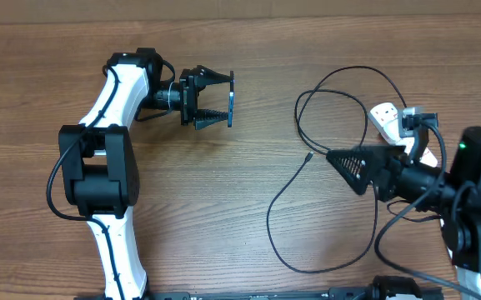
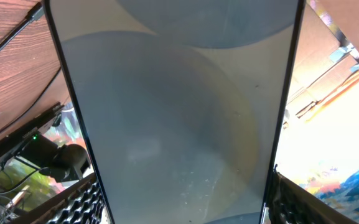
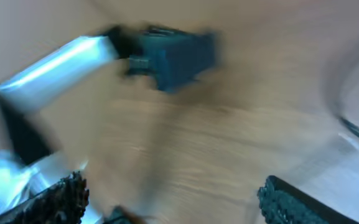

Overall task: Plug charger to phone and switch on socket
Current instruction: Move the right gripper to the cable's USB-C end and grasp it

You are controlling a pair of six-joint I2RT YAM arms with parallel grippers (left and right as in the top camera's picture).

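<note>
Filling the left wrist view, the phone (image 2: 179, 124) sits clamped by its long edges between the fingers (image 2: 83, 202) of the left gripper (image 1: 222, 99). From overhead it shows only as a thin blue edge, left of centre over the table (image 1: 248, 208). Right of centre the charger (image 1: 283, 242) loops across the wood, its connector (image 1: 307, 156) lying loose just left of the right gripper (image 1: 346, 169) — jaws apart, its wrist view blurred. At the far right the socket (image 1: 383, 117) lies partly hidden behind that arm.
</note>
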